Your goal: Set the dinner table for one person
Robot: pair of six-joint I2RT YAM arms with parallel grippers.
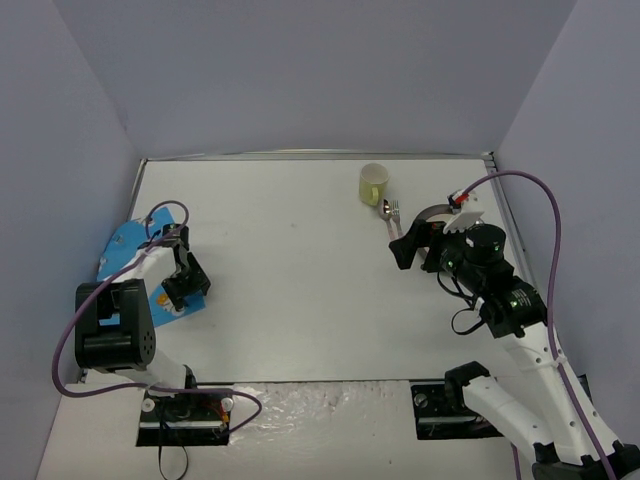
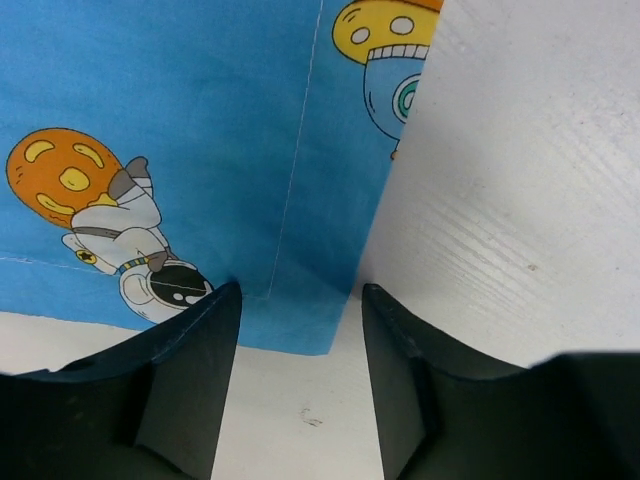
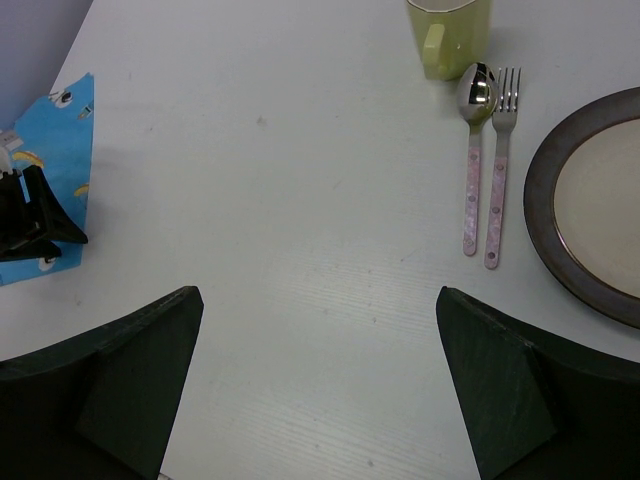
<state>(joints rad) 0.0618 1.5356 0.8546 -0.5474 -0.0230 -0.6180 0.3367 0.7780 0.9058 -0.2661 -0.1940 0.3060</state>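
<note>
The white dinner table point(image 1: 300, 300) holds a blue cartoon-print placemat point(image 1: 122, 245) at its left edge. My left gripper point(image 1: 188, 288) is open, low over the placemat's near corner point(image 2: 300, 320), which lies between the fingers point(image 2: 195, 375), with nothing held. At the far right stand a yellow-green mug point(image 1: 373, 183), a spoon point(image 1: 387, 213) and fork point(image 1: 396, 214) with pink handles, and a dark-rimmed plate point(image 1: 432, 210), partly hidden by my right arm. My right gripper point(image 1: 408, 246) is open and empty, above bare table point(image 3: 300, 150), just in front of the cutlery point(image 3: 475, 150).
Blue-grey walls enclose the table on the left, back and right. The arm bases sit at the near edge. In the right wrist view the mug point(image 3: 448, 35), fork point(image 3: 500, 160) and plate point(image 3: 590, 200) lie ahead right, and the placemat point(image 3: 55, 150) with my left gripper lies far left.
</note>
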